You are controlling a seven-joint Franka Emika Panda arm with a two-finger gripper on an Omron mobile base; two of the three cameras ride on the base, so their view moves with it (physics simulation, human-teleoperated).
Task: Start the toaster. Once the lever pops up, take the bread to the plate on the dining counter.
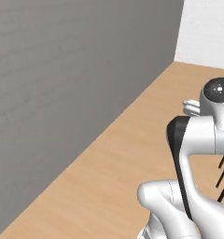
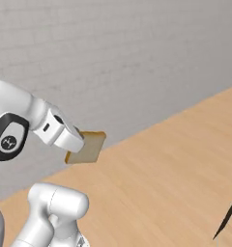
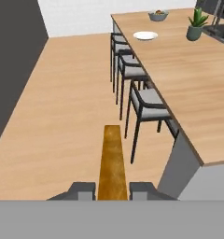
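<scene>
The bread (image 2: pixel 86 147), a tan square slice, hangs in the air held by my gripper (image 2: pixel 75 143), which is shut on it. In the hand view the bread (image 3: pixel 112 161) shows edge-on between the two fingertips (image 3: pixel 81 190). The plate (image 3: pixel 145 35), small, round and white, lies far ahead on the dining counter (image 3: pixel 188 79), near its left edge. The toaster is out of view.
Three black-framed chairs (image 3: pixel 149 106) line the counter's left side. A bowl (image 3: pixel 158 16) and a potted plant (image 3: pixel 196 25) stand at the counter's far end, beside a dark sink (image 3: pixel 221 31). Wood floor (image 3: pixel 62 102) runs left of the chairs, bounded by a grey wall (image 1: pixel 62 84).
</scene>
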